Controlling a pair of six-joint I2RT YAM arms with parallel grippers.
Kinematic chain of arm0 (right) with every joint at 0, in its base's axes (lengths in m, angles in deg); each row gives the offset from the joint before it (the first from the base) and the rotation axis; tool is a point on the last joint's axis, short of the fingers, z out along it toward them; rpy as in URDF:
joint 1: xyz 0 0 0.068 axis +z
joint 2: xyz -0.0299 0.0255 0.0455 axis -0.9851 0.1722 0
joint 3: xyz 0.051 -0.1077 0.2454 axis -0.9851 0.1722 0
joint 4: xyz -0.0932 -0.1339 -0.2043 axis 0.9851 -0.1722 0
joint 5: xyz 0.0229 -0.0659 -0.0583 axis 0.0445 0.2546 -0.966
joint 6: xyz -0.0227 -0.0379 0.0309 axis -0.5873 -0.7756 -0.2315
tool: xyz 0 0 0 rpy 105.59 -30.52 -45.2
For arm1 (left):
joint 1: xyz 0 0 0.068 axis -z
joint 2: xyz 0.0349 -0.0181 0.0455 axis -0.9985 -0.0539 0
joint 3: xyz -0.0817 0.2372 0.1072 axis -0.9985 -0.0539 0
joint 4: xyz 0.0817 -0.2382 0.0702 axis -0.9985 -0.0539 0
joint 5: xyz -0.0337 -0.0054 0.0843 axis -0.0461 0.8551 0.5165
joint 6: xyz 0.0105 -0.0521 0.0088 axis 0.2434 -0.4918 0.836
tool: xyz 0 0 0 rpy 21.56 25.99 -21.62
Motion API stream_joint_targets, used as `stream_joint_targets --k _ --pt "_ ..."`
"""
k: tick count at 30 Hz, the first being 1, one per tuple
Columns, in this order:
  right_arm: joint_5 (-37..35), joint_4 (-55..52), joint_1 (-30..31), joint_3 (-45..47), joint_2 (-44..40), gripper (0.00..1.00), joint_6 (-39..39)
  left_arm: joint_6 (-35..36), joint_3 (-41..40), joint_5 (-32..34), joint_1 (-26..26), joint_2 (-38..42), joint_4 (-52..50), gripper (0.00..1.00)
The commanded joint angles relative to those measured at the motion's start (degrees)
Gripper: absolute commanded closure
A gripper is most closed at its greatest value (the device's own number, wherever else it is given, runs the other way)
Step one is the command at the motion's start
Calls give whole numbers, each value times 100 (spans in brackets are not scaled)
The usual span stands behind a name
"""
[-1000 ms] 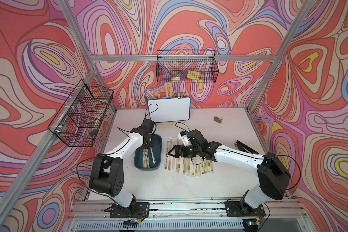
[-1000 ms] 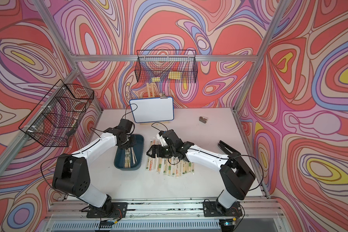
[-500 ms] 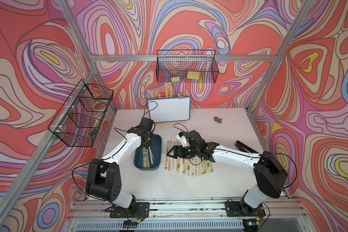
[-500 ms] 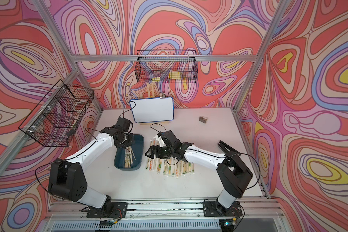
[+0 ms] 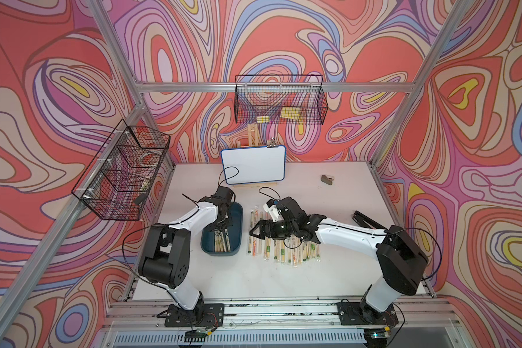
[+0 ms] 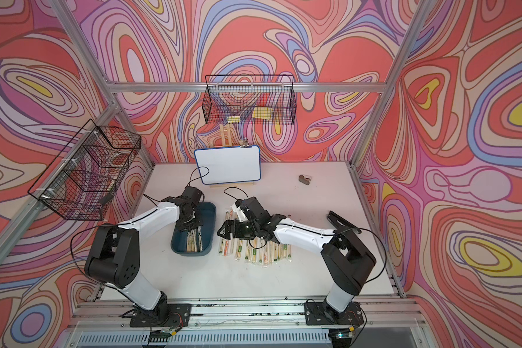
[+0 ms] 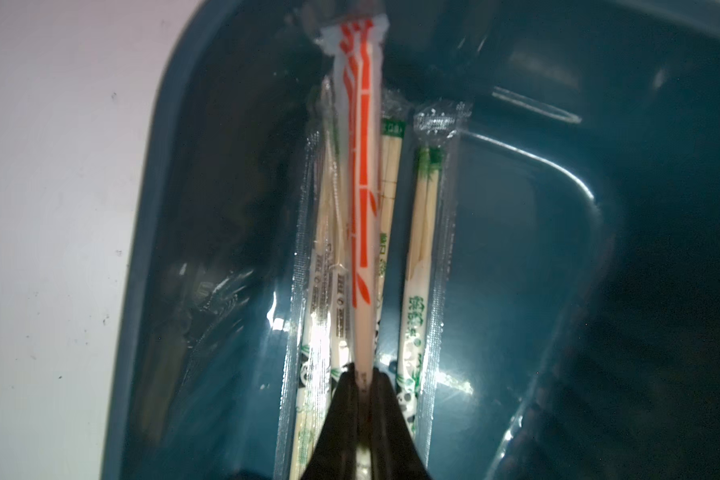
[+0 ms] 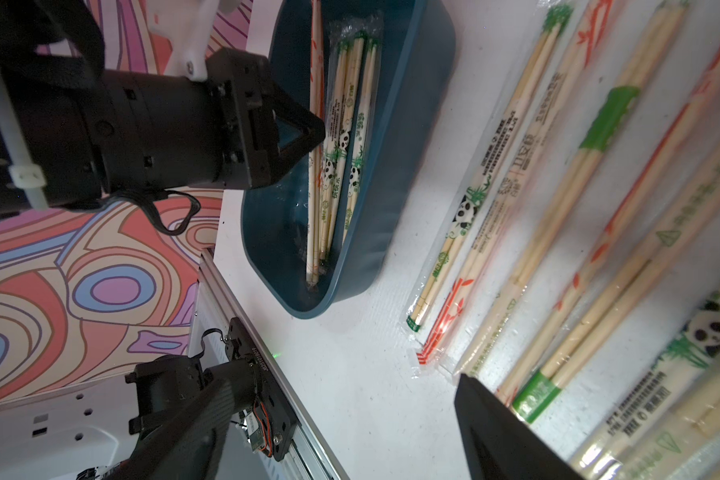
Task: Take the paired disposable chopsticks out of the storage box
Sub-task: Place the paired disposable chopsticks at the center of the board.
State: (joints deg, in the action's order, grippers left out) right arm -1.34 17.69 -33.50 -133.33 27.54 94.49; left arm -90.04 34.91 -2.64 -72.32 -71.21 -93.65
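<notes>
The storage box (image 5: 239, 214) (image 6: 214, 211) is a dark teal tray on the table, left of centre. My left gripper (image 5: 222, 230) (image 7: 364, 376) reaches into it and is shut on a red-orange printed pair of chopsticks (image 7: 360, 166), which lies over the other sleeved pairs (image 7: 420, 232). The right wrist view shows that gripper (image 8: 314, 133) inside the storage box (image 8: 391, 174). Several more paired disposable chopsticks (image 5: 284, 250) (image 6: 253, 250) (image 8: 558, 208) lie in a row on the table right of the box. My right gripper (image 5: 253, 233) (image 8: 350, 436) hovers open above that row's left end, holding nothing.
A white board (image 5: 253, 164) stands at the back of the table. Black wire baskets hang on the back wall (image 5: 279, 104) and the left wall (image 5: 121, 171). A small grey object (image 5: 327, 179) and a black bar (image 5: 368, 220) lie to the right.
My left arm's shoulder and elbow have swung a little to the right while its gripper stays in the box. The right arm has barely shifted.
</notes>
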Motion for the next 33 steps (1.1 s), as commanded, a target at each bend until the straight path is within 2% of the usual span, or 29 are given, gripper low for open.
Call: stream_joint_targets --k 1,3,7,15,21,26,33 --pt "-21 39 23 -102 32 11 6 -53 -7 113 -18 -89 141 97" --pt "-38 28 23 -104 28 11 6 -30 -14 79 -19 -80 181 100" --pt "-56 2 24 -128 23 11 6 -3 37 8 -22 -16 119 100" --pt "-134 -136 18 -246 8 11 -61 231 566 -137 -18 608 -449 100" --pt "-316 -321 26 -278 -73 11 -190 402 1171 -703 26 948 -778 100" --pt "-557 -488 16 -176 -223 11 -295 445 1604 -684 476 832 -934 100" --pt "-839 -574 -20 312 -631 10 -314 332 1973 -470 1225 141 -933 100"
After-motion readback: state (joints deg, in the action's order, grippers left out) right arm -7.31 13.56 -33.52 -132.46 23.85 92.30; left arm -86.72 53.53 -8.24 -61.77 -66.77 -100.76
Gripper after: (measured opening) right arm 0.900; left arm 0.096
